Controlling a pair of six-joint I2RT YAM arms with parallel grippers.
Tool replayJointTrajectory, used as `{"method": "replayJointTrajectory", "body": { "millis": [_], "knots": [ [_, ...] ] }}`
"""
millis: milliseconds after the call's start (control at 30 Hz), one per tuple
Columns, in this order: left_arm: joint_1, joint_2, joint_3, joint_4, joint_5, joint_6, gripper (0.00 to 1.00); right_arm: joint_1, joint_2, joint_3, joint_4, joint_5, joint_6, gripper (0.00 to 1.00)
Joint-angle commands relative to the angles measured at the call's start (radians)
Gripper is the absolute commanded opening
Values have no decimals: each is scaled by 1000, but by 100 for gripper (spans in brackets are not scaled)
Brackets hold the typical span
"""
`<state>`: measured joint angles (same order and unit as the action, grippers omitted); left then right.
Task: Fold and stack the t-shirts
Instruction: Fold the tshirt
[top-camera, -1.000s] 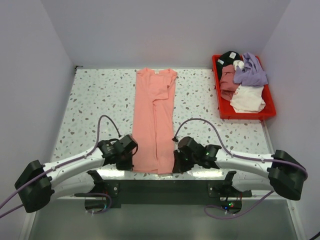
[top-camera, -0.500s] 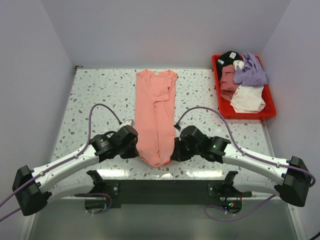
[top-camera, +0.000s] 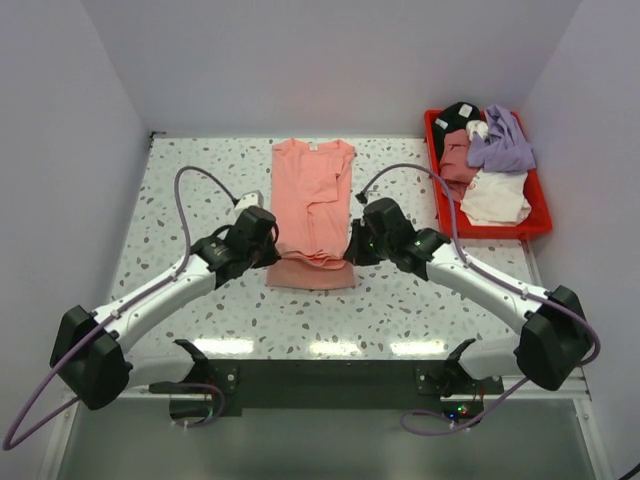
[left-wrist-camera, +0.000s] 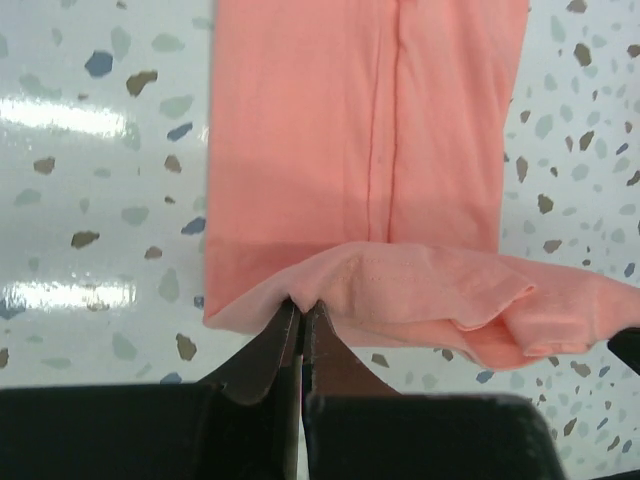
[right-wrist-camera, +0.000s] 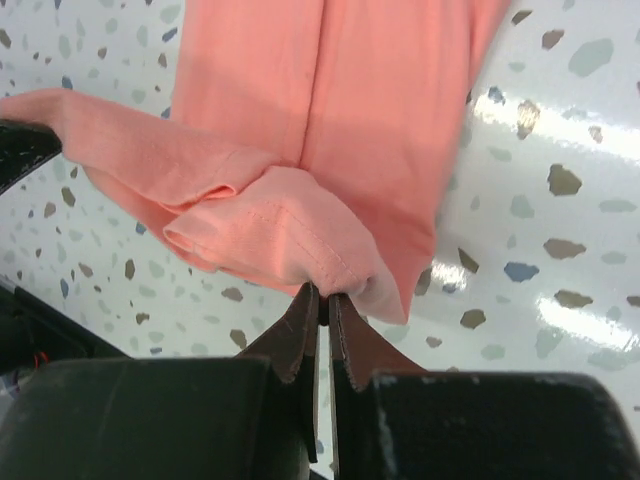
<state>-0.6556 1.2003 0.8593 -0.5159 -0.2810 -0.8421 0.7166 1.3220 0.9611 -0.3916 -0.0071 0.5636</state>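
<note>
Salmon t-shirt (top-camera: 312, 200) hem is pinched tight in the left gripper (left-wrist-camera: 300, 312) and the right gripper (right-wrist-camera: 322, 298). Speckled table (top-camera: 190, 180) lies outside both.

The t-shirt (top-camera: 312, 190) lies on the tabletop (top-camera: 190, 190) between the left hand (top-camera: 270, 260) and right hand (top-camera: 352, 250). A bin (top-camera: 500, 233) holding clothes (top-camera: 490, 165) sits at the far right.

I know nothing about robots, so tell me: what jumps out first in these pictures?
A long salmon-pink t-shirt lies folded into a strip down the middle of the speckled white table, its near end doubled over itself. The left gripper and right gripper each pinch a corner of that raised end, one on each side. At the table's far right, a red plastic bin holds a jumble of other clothes.
</note>
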Motion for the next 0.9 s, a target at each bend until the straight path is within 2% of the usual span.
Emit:
{"method": "replayJointTrajectory", "body": {
  "millis": [0,367,867],
  "knots": [
    [42,62,109,117,-33,81,0,-39,57,88,51,32,-56,0],
    [181,281,254,172,45,167,0,-131,284,293,63,9,-120,0],
    [261,519,389,182,132,244,3,-203,480,430,63,-67,-137,0]
  ]
}}
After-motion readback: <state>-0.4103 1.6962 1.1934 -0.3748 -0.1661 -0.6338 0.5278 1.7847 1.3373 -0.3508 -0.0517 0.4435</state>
